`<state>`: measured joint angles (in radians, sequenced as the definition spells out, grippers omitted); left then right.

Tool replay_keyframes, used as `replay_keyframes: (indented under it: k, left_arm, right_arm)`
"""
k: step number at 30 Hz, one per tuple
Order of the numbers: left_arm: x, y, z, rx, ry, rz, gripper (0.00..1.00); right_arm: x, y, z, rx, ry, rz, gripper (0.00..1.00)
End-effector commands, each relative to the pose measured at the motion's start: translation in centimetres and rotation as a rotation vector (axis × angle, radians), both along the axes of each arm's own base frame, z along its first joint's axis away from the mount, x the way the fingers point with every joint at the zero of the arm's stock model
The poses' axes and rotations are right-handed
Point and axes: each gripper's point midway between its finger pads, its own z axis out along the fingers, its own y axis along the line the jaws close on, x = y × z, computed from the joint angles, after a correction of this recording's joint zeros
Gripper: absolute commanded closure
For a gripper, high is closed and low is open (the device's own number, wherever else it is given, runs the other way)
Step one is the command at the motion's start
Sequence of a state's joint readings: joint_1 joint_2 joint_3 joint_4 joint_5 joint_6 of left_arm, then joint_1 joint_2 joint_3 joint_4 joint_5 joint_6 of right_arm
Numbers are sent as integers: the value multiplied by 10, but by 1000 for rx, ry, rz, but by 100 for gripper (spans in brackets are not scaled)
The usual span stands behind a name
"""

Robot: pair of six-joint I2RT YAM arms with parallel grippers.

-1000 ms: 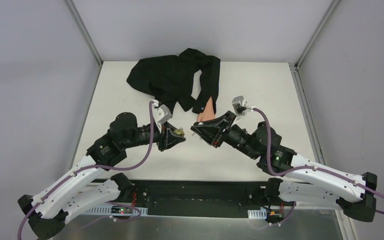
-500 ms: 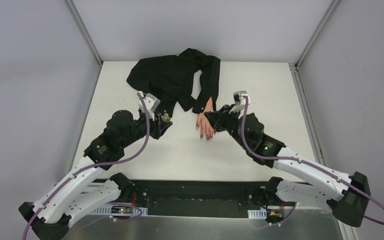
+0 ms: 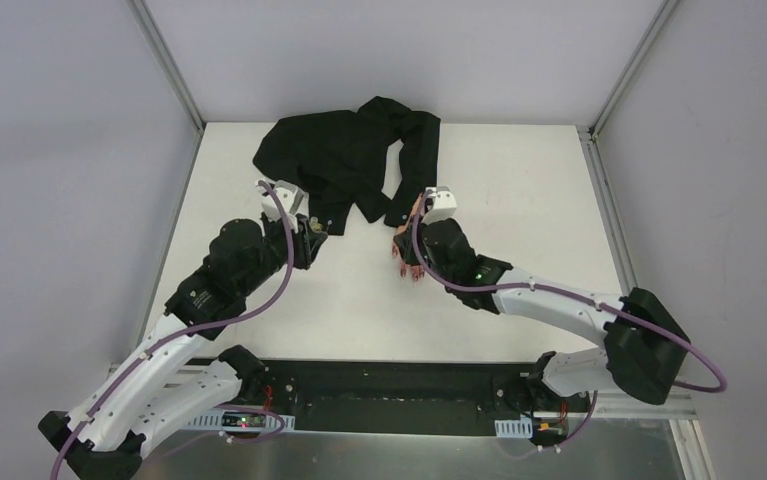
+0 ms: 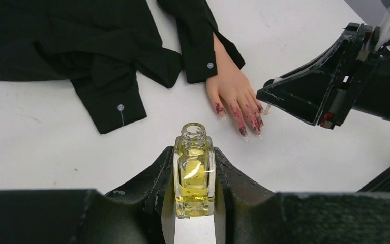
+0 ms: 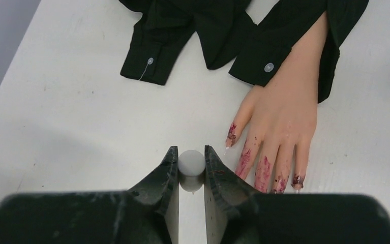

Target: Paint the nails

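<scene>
Five nails [image 5: 278,184] (smeared), one bottle [image 4: 194,170]

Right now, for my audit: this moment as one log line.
left gripper: shut on open yellowish glass bottle | right gripper: shut on white round cap | nails: smeared dark red

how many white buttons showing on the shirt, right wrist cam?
2. One button on the loose cuff; the other on the cuff over the mannequin hand. Folds may hide more.
</scene>
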<state>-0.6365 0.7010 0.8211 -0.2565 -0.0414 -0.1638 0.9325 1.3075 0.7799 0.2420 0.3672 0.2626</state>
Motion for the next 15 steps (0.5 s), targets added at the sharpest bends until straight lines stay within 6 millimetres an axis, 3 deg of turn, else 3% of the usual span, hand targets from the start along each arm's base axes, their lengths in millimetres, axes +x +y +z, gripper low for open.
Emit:
replay_keyframes:
  k: [1,6,15]
  left_arm:
    - [3,13,26,-21,-64,54,100]
    - [6,23,26,17,-77,100,100]
    - [6,6,14,12,-14,32,100]
  right_arm:
    - [28,10,13,26,-65,-72,100]
    - [49,16,-2,-17,-58,-110,100]
    - [69,26,-29,-79,-61,-129,100]
